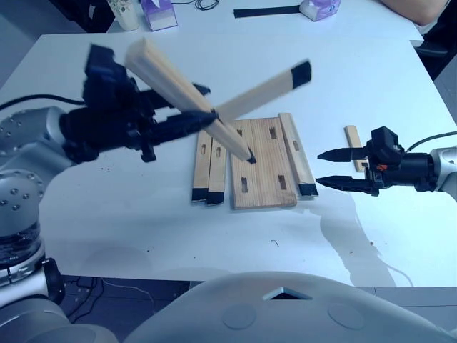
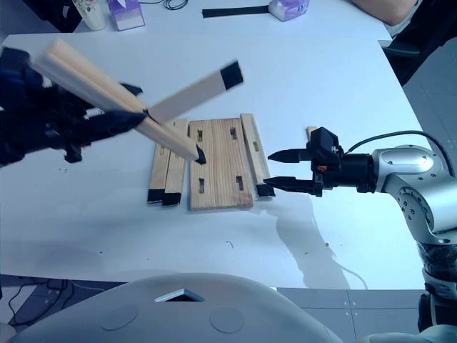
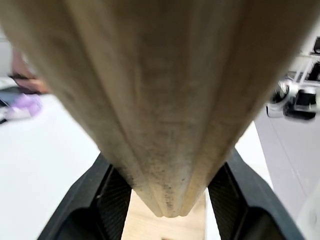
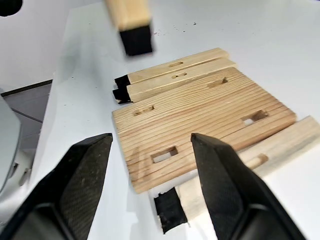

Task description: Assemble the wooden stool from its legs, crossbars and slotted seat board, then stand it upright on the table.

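Observation:
The slotted seat board (image 1: 260,168) lies flat mid-table. Two legs (image 1: 209,168) rest side by side along its left edge and one leg (image 1: 296,153) along its right. A short crossbar (image 1: 352,136) lies farther right. My left gripper (image 1: 203,105) is shut on wooden legs held above the table. One held leg (image 1: 182,89) slants down with its black tip just above the board. A second held leg (image 1: 264,89) points up to the right. My right gripper (image 1: 320,168) hovers open just right of the board, its fingers (image 4: 85,190) wide apart and holding nothing.
At the table's far edge stand a purple box (image 1: 158,13), a cup (image 1: 127,14), a black strip (image 1: 265,11) and another purple pack (image 1: 319,8). Bare white tabletop (image 1: 143,229) stretches in front of the board and to its left.

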You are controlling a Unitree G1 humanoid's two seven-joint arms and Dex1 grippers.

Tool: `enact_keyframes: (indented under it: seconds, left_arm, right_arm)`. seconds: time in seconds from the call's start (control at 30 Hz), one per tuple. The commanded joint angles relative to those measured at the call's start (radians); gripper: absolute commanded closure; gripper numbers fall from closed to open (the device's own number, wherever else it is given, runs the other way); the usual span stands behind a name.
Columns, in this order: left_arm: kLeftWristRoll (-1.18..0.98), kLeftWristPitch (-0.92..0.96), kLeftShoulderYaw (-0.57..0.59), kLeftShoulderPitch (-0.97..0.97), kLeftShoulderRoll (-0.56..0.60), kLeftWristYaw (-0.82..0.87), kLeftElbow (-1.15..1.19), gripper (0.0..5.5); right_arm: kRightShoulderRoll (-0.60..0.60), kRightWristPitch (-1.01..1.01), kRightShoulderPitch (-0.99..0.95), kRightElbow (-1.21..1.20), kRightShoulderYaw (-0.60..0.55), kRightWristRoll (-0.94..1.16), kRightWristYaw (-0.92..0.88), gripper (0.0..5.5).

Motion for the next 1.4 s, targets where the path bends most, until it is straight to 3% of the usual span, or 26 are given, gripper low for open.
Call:
enact_keyframes:
  seconds: [0.03,0.43,0.7,1.4]
  left_arm:
    - [0.131,-0.046,-0.070,0.008,-0.001,-0.015,-0.023,3.45]
    - [0.245,-0.093,-0.130,0.042,-0.014,-0.082,-0.039,3.45]
    - [0.422,-0.193,-0.255,0.032,-0.017,-0.177,0.018,3.45]
    - [0.451,-0.220,-0.304,-0.029,-0.041,-0.234,0.097,3.45]
  right_arm:
    - [0.002,-0.015,0.003,-0.019,-0.020,-0.011,-0.017,2.60]
    - [0.012,-0.010,0.009,-0.046,-0.023,0.004,-0.042,2.60]
    - [0.023,-0.006,0.017,-0.060,-0.015,0.007,-0.052,2.60]
    - [0.046,-0.010,0.039,-0.077,-0.006,-0.007,-0.073,2.60]
